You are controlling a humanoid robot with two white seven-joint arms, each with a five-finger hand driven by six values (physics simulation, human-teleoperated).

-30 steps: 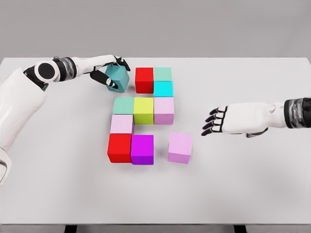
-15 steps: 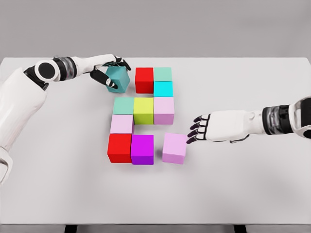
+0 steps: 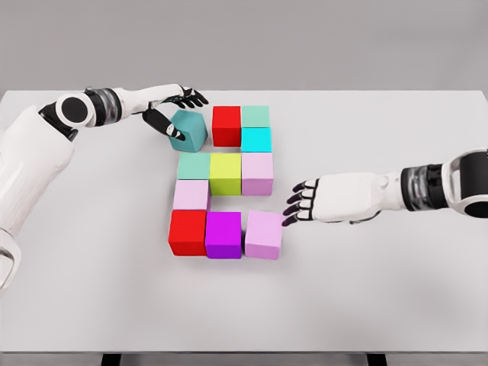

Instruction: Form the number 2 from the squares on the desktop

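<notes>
Coloured cubes form a blocky figure mid-table. The top row is a red cube (image 3: 226,126) and a mint cube (image 3: 255,116), with a cyan cube (image 3: 256,139) below the mint one. The middle row is mint, yellow-green (image 3: 226,173) and pink. A pale pink cube (image 3: 191,194) sits under its left end. The bottom row is red (image 3: 187,232), magenta (image 3: 223,234) and a pink cube (image 3: 263,235). My right hand (image 3: 293,207) is open, its fingertips against that pink cube's right side. A teal cube (image 3: 191,131) rests left of the top red cube. My left hand (image 3: 187,114) is spread over it, thumb at its left face.
The white table (image 3: 381,290) runs wide to the right and toward the front edge. My left arm (image 3: 84,110) reaches in along the far left; my right forearm (image 3: 412,189) lies across the right side.
My right hand has slid the pink cube left until it sits beside the magenta one. The teal cube has gone from tilted in my left hand to resting near the red cube, fingers now spread.
</notes>
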